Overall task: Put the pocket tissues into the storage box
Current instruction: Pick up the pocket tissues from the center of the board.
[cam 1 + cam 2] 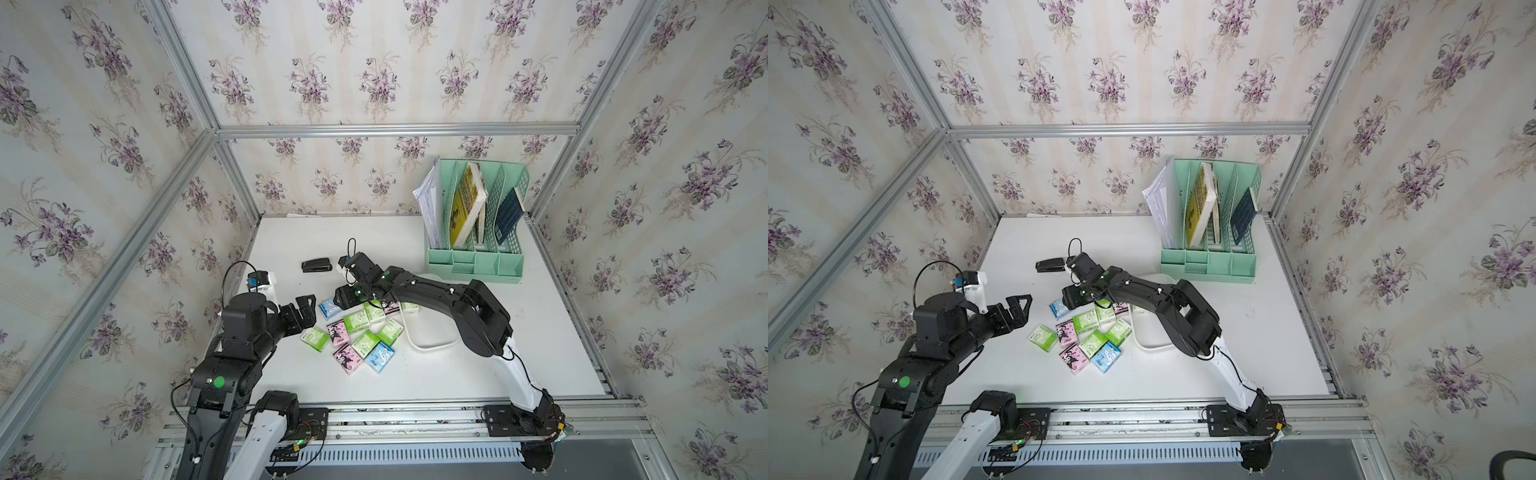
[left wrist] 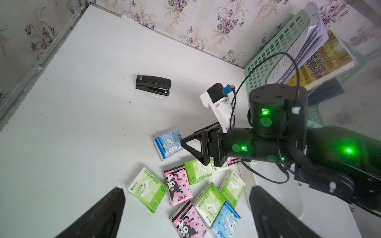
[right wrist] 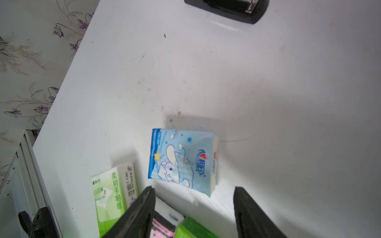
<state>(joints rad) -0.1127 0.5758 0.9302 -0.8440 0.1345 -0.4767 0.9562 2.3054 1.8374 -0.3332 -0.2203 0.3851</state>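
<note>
Jaws of the left gripper [image 1: 304, 309] and the right gripper [image 1: 338, 296] both stand spread, empty. In both top views the pocket tissues [image 1: 357, 334] lie scattered on the front half of the tabletop [image 1: 390, 245], just beside the storage box [image 1: 432, 348]; the right arm [image 1: 436, 291] hides part of it, but a green pack shows inside. In the left wrist view a blue pack [image 2: 168, 145] lies at the right fingertip [image 2: 183, 142]. In the right wrist view it lies flat ahead of the fingers [image 3: 144, 206].

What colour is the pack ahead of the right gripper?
Blue tissue pack with white rabbit; right wrist view.
</note>
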